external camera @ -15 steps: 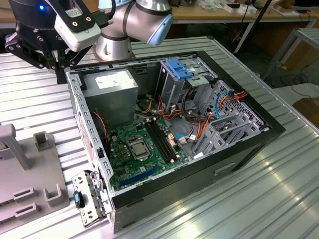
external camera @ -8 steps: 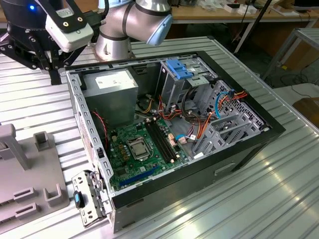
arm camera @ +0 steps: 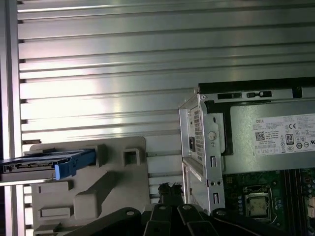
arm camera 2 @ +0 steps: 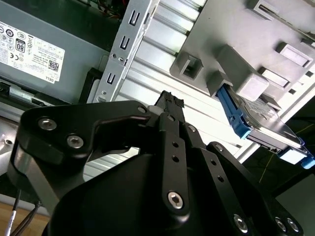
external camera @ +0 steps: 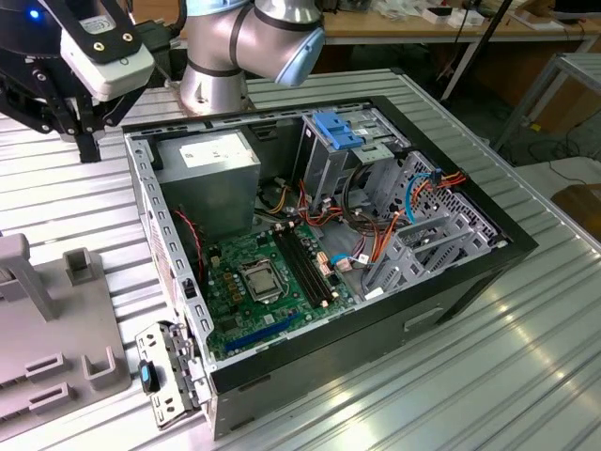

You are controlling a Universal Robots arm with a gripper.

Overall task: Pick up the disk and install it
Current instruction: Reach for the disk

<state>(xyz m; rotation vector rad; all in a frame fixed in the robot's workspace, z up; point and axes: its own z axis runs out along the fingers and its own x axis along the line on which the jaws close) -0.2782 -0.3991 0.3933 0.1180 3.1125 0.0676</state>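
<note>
Item: disk [arm camera: 34,165], blue-railed, not yet picked up.
Location: slotted on edge in grey holder [arm camera: 113,196] on tabletop [arm camera: 98,59], outside computer case [arm camera: 206,137].
Long axis: along tabletop grooves, one end overhanging holder on side away from case.
Gripper [arm camera 2: 170,101]: jaws look closed together, empty, poised over tabletop between case and holder, apart from disk.
Bearing: disk lies on holder side of jaws.

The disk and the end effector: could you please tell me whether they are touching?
Apart. In the first wrist view the disk rests in the grey holder, and a stretch of holder and ribbed table separates it from the end effector.
</note>
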